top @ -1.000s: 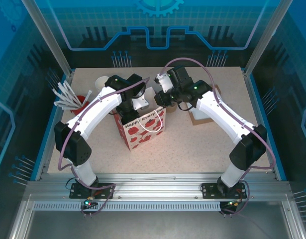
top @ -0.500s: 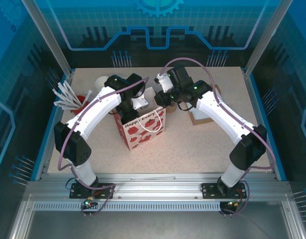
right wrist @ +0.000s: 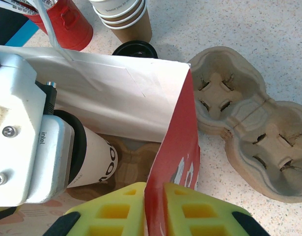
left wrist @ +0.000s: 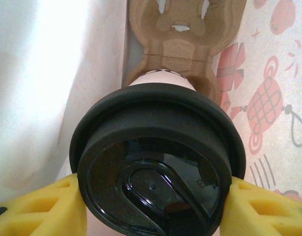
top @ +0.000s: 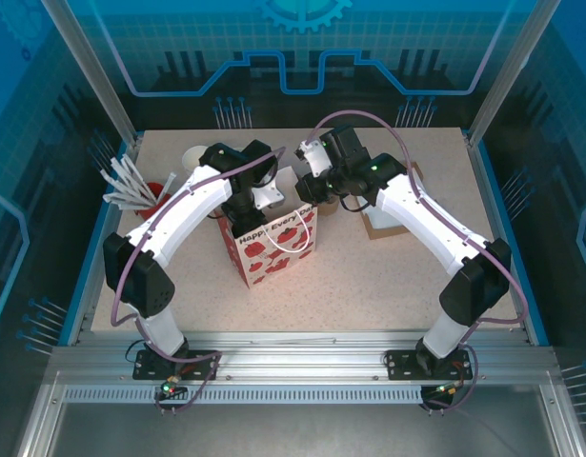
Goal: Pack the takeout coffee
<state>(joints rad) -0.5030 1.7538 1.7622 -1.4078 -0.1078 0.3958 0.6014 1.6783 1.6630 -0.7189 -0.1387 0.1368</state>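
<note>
Left claw [left wrist: 153, 209] clamped on takeout coffee [left wrist: 155, 123] inside bag [right wrist: 106, 98], right claw [right wrist: 154, 209] pinching bag rim

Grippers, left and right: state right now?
Left gripper: shut on the takeout coffee, inside the paper bag.
Right gripper: shut on the paper bag's rim.

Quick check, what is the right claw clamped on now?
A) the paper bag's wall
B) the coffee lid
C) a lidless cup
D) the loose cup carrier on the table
A: the right wrist view shows the right claw shut on the red edge of the paper bag, with the cup carrier lying outside its grip.
</note>
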